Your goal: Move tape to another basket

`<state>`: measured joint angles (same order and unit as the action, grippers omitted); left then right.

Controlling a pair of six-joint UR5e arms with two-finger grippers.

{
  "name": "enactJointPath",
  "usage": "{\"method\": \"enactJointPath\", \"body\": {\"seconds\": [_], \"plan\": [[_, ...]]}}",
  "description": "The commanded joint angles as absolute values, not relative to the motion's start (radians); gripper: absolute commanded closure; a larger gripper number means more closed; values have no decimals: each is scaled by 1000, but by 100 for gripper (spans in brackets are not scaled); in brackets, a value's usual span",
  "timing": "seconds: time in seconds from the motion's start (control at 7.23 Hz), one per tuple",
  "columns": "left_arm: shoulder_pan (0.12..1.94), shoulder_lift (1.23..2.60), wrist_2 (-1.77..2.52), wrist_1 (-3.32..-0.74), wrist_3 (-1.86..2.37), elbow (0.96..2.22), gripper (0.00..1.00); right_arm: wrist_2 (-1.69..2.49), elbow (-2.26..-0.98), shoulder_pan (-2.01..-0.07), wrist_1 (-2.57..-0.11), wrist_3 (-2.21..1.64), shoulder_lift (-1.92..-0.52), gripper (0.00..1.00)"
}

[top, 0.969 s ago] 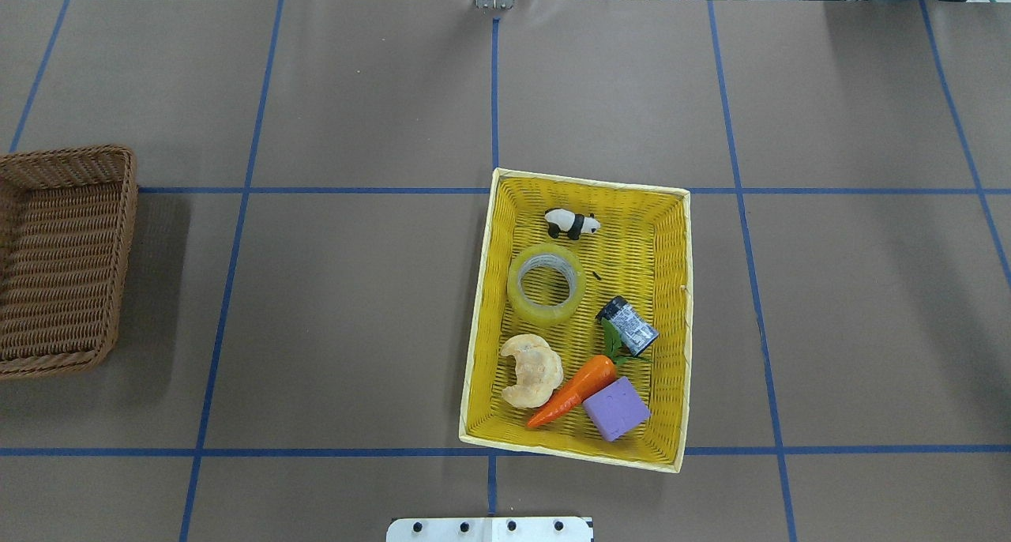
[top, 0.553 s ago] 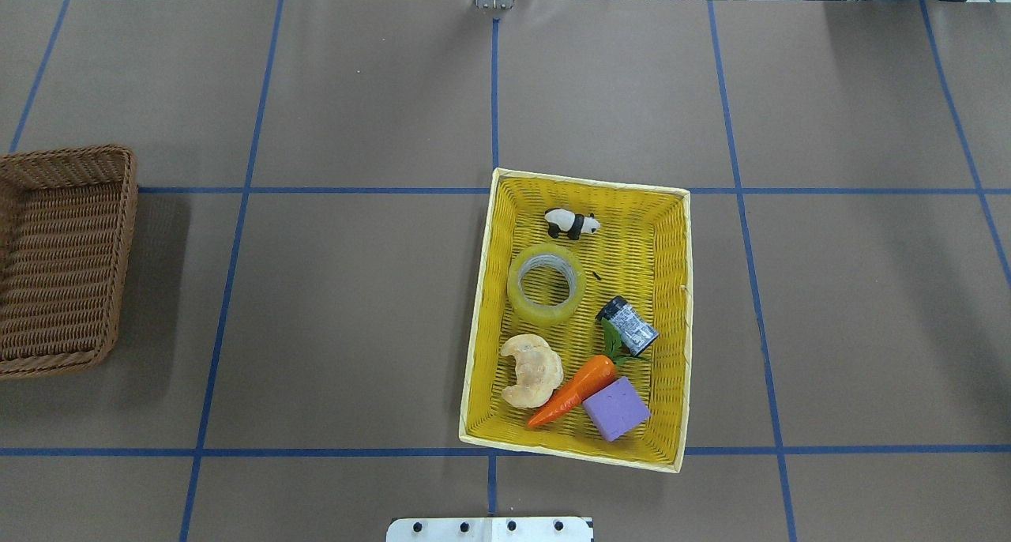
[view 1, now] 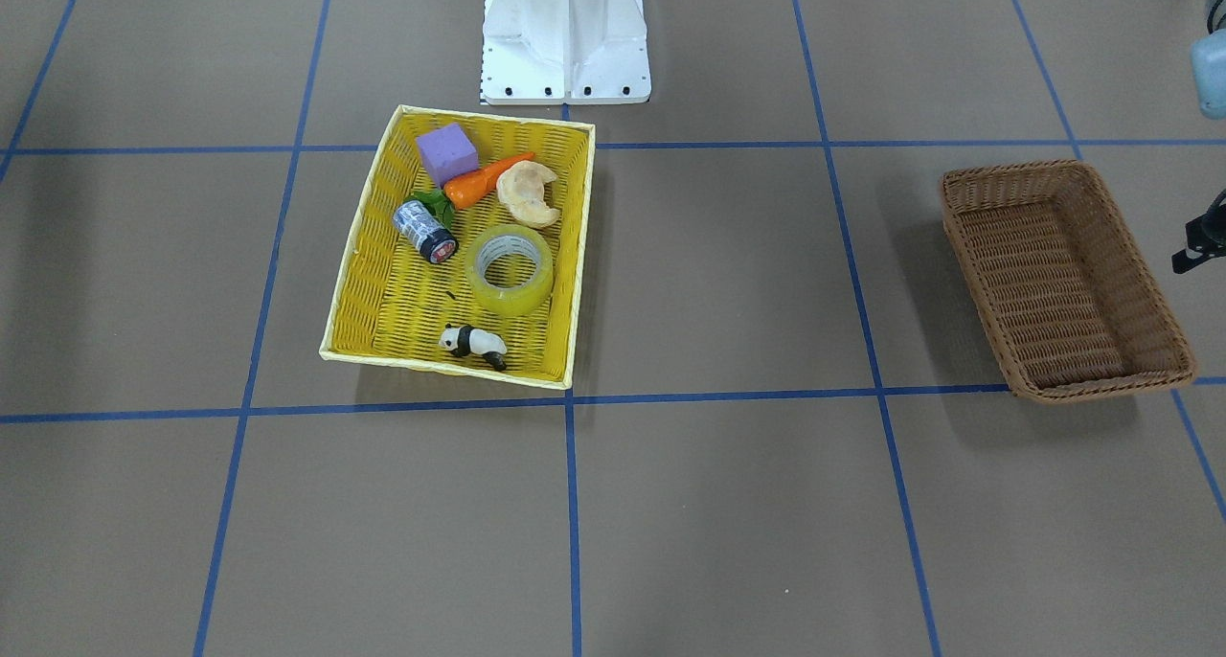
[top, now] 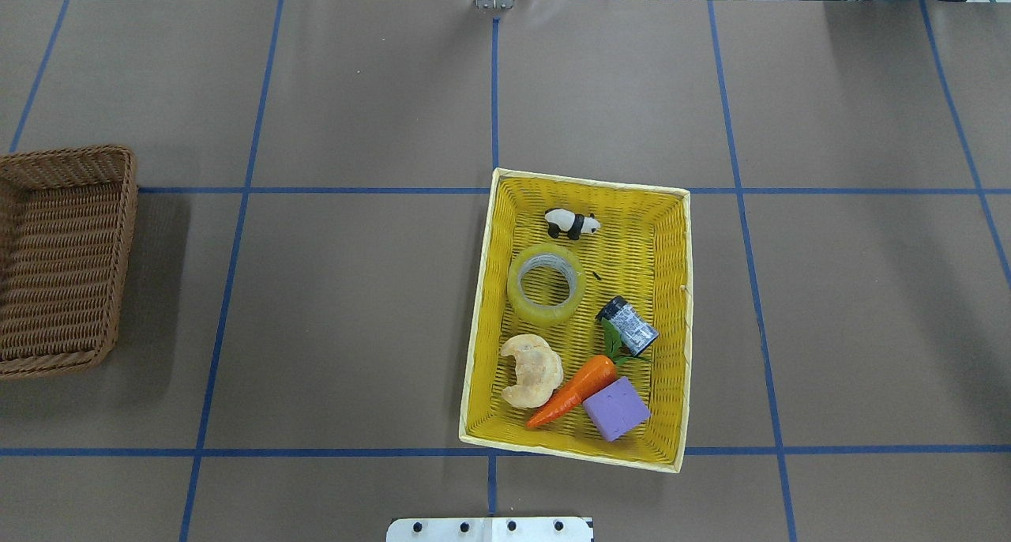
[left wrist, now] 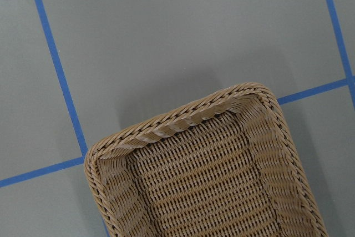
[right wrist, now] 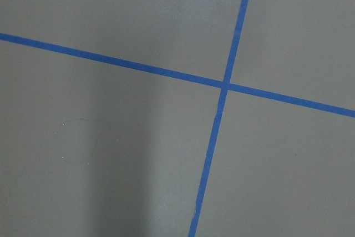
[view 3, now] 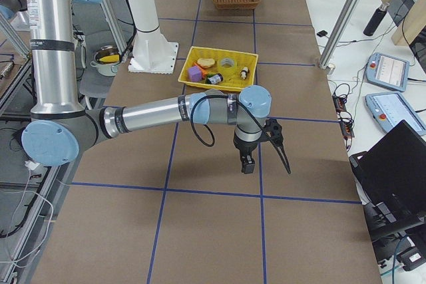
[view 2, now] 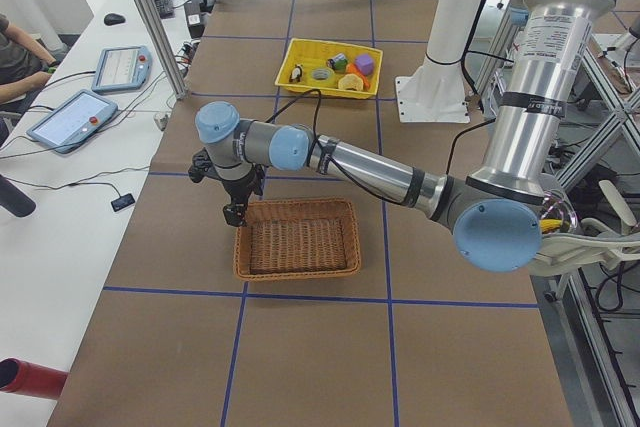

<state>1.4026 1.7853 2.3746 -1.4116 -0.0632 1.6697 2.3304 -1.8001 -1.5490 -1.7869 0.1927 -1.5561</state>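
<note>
The tape [top: 546, 284], a translucent yellow roll with a grey core, lies flat in the yellow basket [top: 479, 313]; it also shows in the front view [view 1: 510, 270]. The brown wicker basket [top: 120, 250] stands empty at the table's left end, on the right in the front view [view 1: 967, 255]. In the exterior left view my left gripper [view 2: 235, 215] hangs over that basket's [view 2: 297, 272] far corner, and the left wrist view shows its rim [left wrist: 188, 117] below. My right gripper [view 3: 247, 163] hangs over bare table, far from the tape. I cannot tell whether either gripper is open or shut.
In the yellow basket with the tape lie a panda figure [top: 571, 223], a dark cylinder [top: 628, 325], a croissant [top: 531, 370], a carrot [top: 575, 389] and a purple cube [top: 616, 408]. The white robot base [view 1: 565, 34] stands behind it. Blue tape lines cross the brown table.
</note>
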Motion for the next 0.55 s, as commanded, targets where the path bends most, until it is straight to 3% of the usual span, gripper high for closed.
{"method": "enactJointPath", "body": {"seconds": [0.0,0.42], "plan": [[1402,1775,2375,-1413,-66,1672,1,2359,-1796,-1548,-1726,195,-1572,0],[1402,1747,2376,-1414,-67,1686,2,2477,-1799,-1548,-1707,199,-1601,0]]}}
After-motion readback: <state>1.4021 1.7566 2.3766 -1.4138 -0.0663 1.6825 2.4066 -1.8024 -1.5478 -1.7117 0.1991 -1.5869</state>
